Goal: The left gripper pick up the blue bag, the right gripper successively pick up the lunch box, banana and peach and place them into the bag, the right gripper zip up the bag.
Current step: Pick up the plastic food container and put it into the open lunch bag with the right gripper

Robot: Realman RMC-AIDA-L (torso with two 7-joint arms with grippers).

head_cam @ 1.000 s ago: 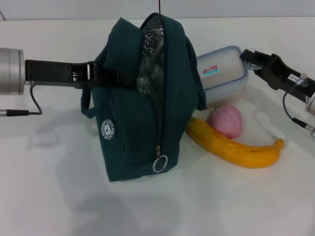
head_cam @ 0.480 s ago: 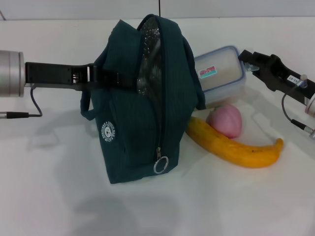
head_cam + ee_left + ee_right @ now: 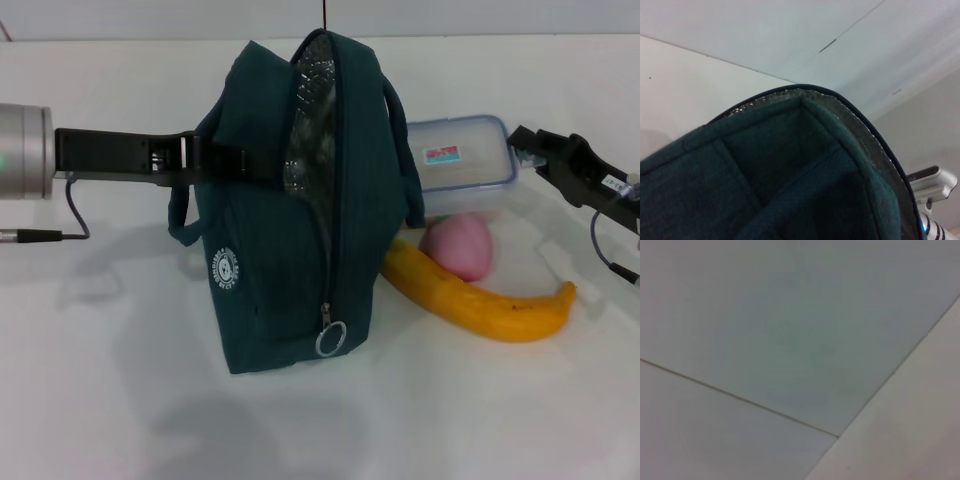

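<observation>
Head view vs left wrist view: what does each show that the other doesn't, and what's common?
Only the head view shows the lunch box, the peach and the banana on the white table to the right of the bag, plus the left gripper at the bag's left side and the right gripper by the lunch box's right end. Only the left wrist view shows, close up, the bag's outer top corner and walls. Both show the blue bag with its mouth unzipped and silver lining showing.
</observation>
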